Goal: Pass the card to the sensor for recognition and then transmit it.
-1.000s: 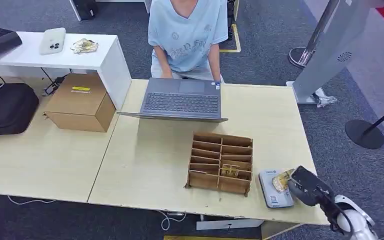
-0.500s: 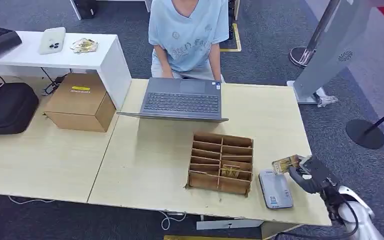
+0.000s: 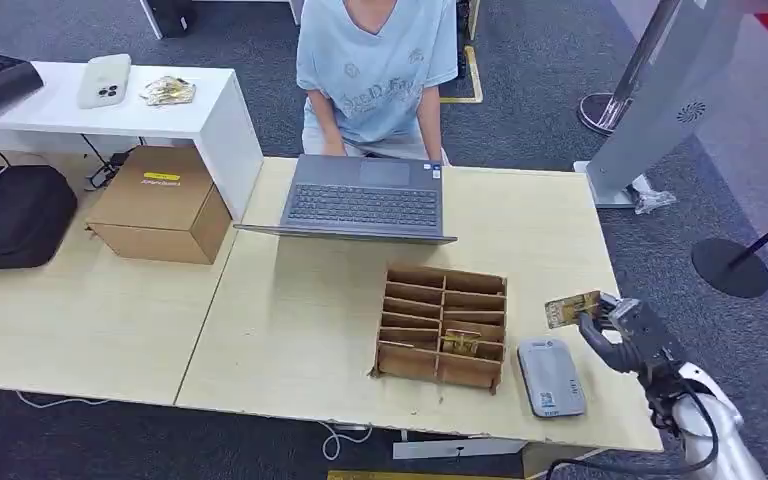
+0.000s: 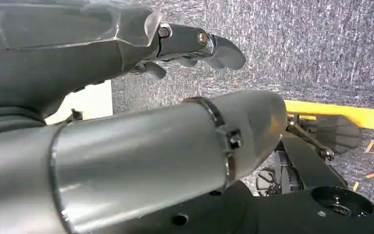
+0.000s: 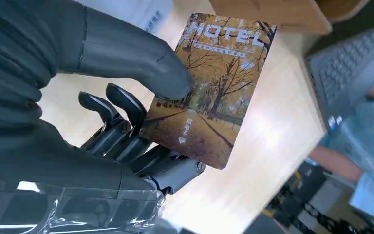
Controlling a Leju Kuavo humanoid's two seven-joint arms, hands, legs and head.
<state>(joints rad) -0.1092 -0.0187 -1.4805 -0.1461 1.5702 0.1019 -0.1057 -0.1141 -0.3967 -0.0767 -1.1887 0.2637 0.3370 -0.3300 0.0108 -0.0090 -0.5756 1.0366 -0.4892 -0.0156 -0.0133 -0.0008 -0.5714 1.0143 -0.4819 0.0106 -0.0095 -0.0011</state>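
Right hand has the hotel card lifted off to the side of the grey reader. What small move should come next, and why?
Probably carry the card forward toward the person behind the laptop. The right hand pinches it above the table, beyond the grey sensor, no longer over it, so recognition looks done and only the handover seems left.

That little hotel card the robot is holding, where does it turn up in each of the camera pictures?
Head view: the card sits at the right, held up by the right hand near the table's right edge.
Left wrist view: not in it.
Right wrist view: the card is centre frame, pinched under the thumb.
Shared landmark: the laptop, also at the right wrist picture's right edge.
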